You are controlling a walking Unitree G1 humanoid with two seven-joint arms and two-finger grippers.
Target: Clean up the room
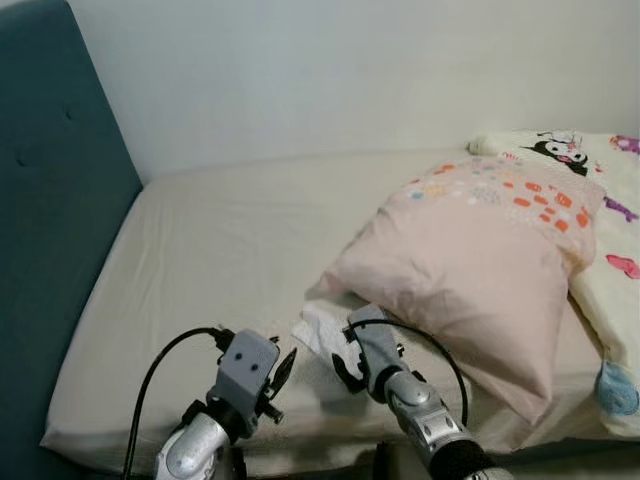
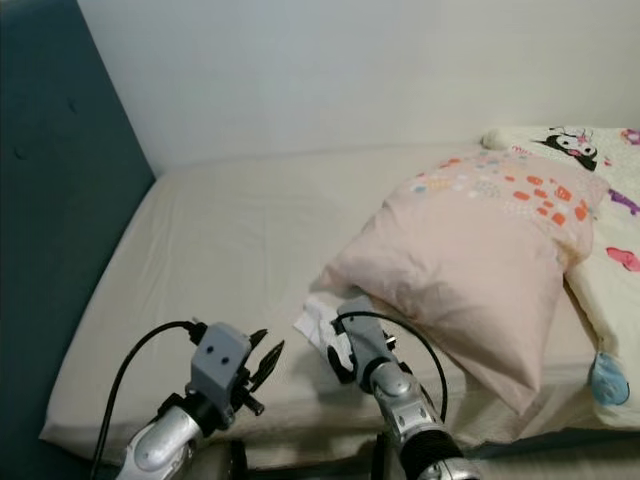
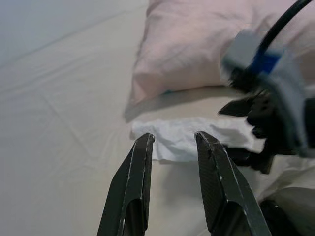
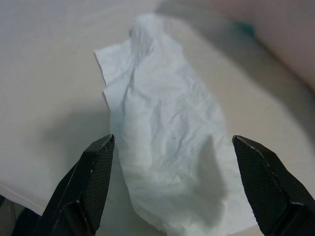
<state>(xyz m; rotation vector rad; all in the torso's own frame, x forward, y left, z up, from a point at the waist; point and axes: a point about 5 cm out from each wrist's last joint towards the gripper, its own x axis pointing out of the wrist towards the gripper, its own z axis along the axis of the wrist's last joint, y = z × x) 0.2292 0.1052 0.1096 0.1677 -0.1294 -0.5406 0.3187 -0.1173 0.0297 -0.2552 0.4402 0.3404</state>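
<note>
A crumpled white tissue (image 1: 316, 327) lies on the beige bed sheet (image 1: 220, 250), just off the lower left corner of a pink pillow (image 1: 470, 260). My right gripper (image 4: 173, 143) hovers right over the tissue (image 4: 167, 147), open wide, with one finger on each side of it and nothing held. My left gripper (image 1: 284, 367) is a little to the left of the tissue, near the bed's front edge. It points at the tissue (image 3: 179, 140) with its fingers (image 3: 140, 162) slightly apart and nothing between them.
A teal padded headboard (image 1: 50, 250) bounds the bed on the left, and a white wall (image 1: 330, 70) runs behind it. A cream blanket with cartoon prints (image 1: 615, 240) lies at the right, partly under the pillow. Black cables loop off both wrists.
</note>
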